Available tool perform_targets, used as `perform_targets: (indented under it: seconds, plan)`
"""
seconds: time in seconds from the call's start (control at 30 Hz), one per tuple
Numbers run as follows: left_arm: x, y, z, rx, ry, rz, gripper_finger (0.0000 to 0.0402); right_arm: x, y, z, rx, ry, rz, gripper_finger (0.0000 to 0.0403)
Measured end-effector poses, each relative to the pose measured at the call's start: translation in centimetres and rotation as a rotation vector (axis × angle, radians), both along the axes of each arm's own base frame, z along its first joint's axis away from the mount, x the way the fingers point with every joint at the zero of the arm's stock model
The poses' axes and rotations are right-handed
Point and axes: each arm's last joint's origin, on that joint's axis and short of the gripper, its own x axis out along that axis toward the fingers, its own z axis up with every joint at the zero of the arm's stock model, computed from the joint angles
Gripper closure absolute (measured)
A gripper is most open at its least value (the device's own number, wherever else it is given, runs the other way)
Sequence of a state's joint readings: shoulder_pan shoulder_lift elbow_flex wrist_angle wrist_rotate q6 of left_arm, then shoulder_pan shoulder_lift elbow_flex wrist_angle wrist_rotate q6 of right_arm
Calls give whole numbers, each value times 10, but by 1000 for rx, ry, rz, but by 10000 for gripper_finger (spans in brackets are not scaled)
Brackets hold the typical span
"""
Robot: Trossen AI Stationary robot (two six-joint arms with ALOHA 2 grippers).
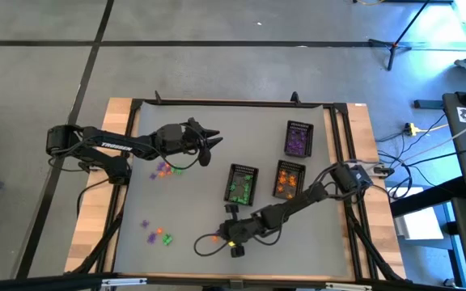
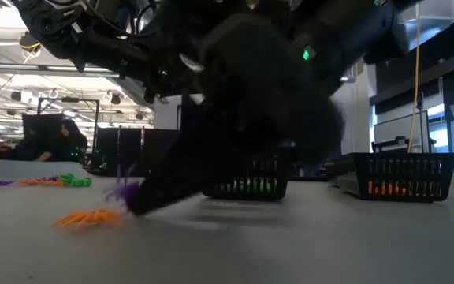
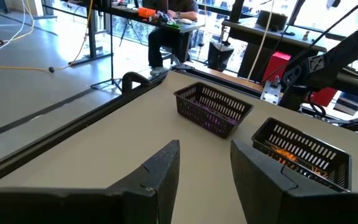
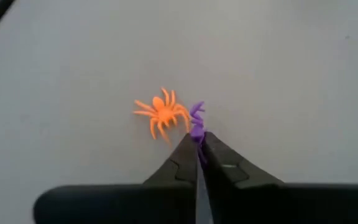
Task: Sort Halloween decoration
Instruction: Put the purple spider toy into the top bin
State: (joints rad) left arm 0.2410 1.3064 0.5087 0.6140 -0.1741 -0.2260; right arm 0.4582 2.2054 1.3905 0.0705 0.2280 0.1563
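The grey table (image 1: pixel 298 242) is framed by a dark rail, and three black mesh baskets stand toward its right half: the purple basket (image 1: pixel 298 138) farthest back, the orange basket (image 1: pixel 290 179) nearer, and the green basket (image 1: pixel 242 184) just beside it. The right gripper (image 1: pixel 231 239) is lowered to the surface near the front edge, well short of all three baskets, and its fingers are pinched together on a purple trinket (image 4: pixel 196 121) that juts out just past the tips. An orange spider (image 4: pixel 161 112) lies close beside that trinket, nearly touching, so it could be dragged along on the lift. From this grip the purple basket lies away and rightward, past the other two, with open tabletop between for the carry. The left gripper (image 1: pixel 205 144) is held with its fingers apart over the back left area, behind and to the right of a small cluster of trinkets (image 1: pixel 167 168); another cluster (image 1: pixel 157 234) sits near the front left.
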Motion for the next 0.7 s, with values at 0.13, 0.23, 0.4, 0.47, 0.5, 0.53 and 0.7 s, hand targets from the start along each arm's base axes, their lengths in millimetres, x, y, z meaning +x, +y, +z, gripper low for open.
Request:
perform_targets:
  seconds: [0.13,0.23,0.4,0.47,0.5,0.53,0.7]
  plan:
    - [0,0,0,0,-1,0,266,-8,11,38,14,-88,31,393]
    - [0,0,0,0,0,0,266,-20,21,67,12,-162,72,398]
    - [0,0,0,1,-3,0,266,-53,21,74,-8,-198,66,395]
    - [0,0,0,1,-3,0,266,-68,10,70,-1,-216,22,399]
    - [0,0,0,1,-3,0,266,-76,3,66,3,-215,-3,400]
    - [0,0,0,0,-2,0,266,-84,-5,63,15,-227,-30,400]
    - [0,0,0,1,-3,0,266,-131,-53,70,40,-338,-217,396]
